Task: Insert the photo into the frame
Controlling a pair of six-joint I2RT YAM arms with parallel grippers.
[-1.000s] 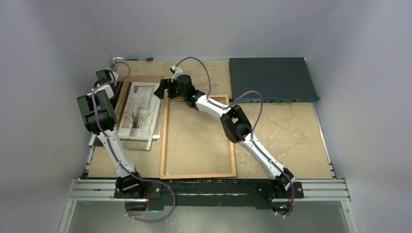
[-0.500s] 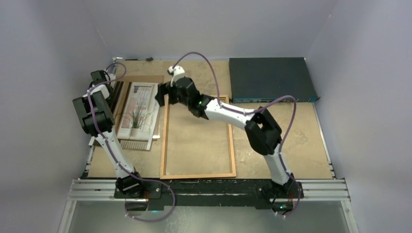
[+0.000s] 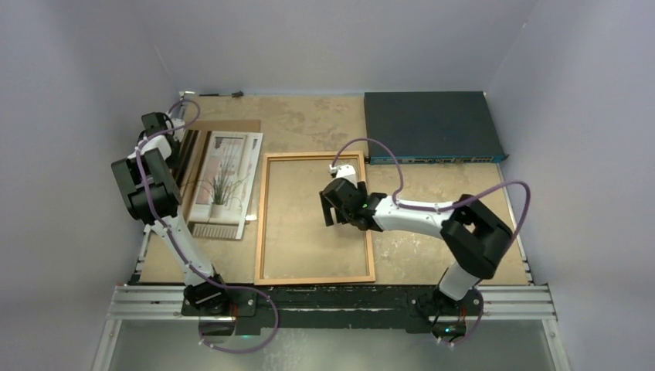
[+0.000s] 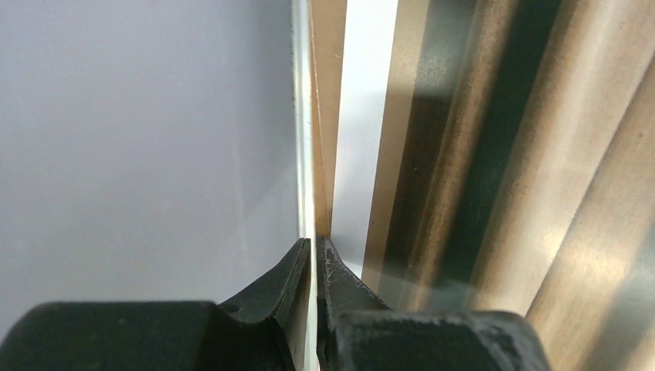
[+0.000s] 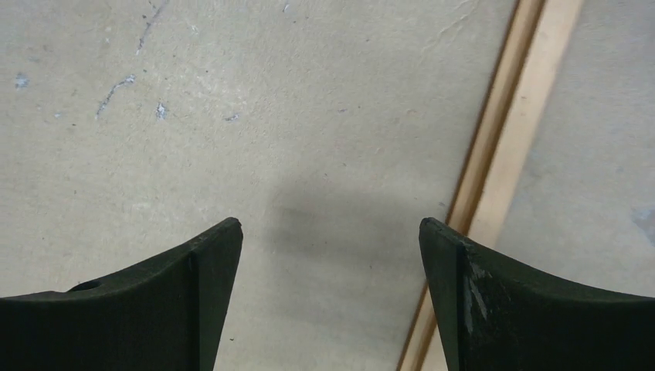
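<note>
Fingertips of the left gripper (image 4: pixel 314 246) are hidden behind its arm from above. The wrist view shows them pinched shut at the table's left edge, away from the photo (image 3: pixel 226 170). It lies over a brown board (image 3: pixel 232 124), left of the frame (image 3: pixel 263 224). The right gripper (image 5: pixel 330 226) hangs wide open and empty inside the frame. A blue box (image 3: pixel 429 124) sits far right on the tan table (image 3: pixel 309 116), with grey walls around.
</note>
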